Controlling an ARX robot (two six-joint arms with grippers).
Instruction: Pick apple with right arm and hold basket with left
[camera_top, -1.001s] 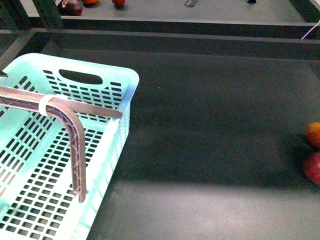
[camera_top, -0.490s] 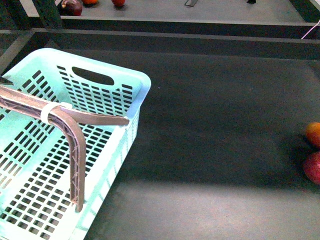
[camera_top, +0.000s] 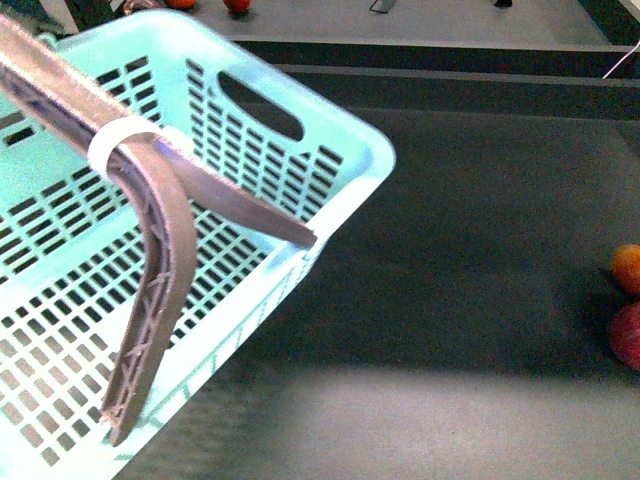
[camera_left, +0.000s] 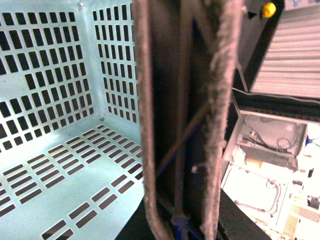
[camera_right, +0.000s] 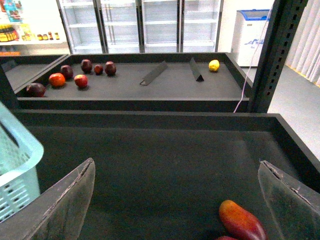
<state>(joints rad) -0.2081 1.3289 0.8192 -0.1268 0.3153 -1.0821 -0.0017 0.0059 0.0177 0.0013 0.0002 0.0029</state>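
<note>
The apple (camera_top: 628, 338) is being cut off by the frame edge in the front view. Only a red curve of it is being shown, well apart from the left gripper (camera_left: 181, 125) and just beside the smaller orange fruit (camera_top: 628, 268). In the right wrist view no more than a red sliver is being glimpsed at the frame edge beside that fruit, hardly to be made out. The right gripper (camera_right: 176, 167) is being shown with its fingers (camera_right: 65, 205) spread wide over the dark tray floor (camera_right: 160, 150), the orange fruit lying between them, nearer one than the other. The basket (camera_top: 345, 125) is being seen tilted, its near corner lost off the frame. One ribbed finger (camera_top: 160, 270) of the left gripper is curving down across its slotted floor and another is reaching to its rim. Whether the wall is being pinched cannot be told, the gap between those fingers being shown dark in the left wrist view. Beyond the right fingers, dark red fruits (camera_right: 82, 70), a yellow fruit (camera_right: 214, 65) and two slanted card holders (camera_right: 153, 73) are being shown on a farther shelf, with glass-door coolers (camera_right: 140, 22) behind. Packets (camera_right: 20, 32) are being shown too, their labels too small to be read.
</note>
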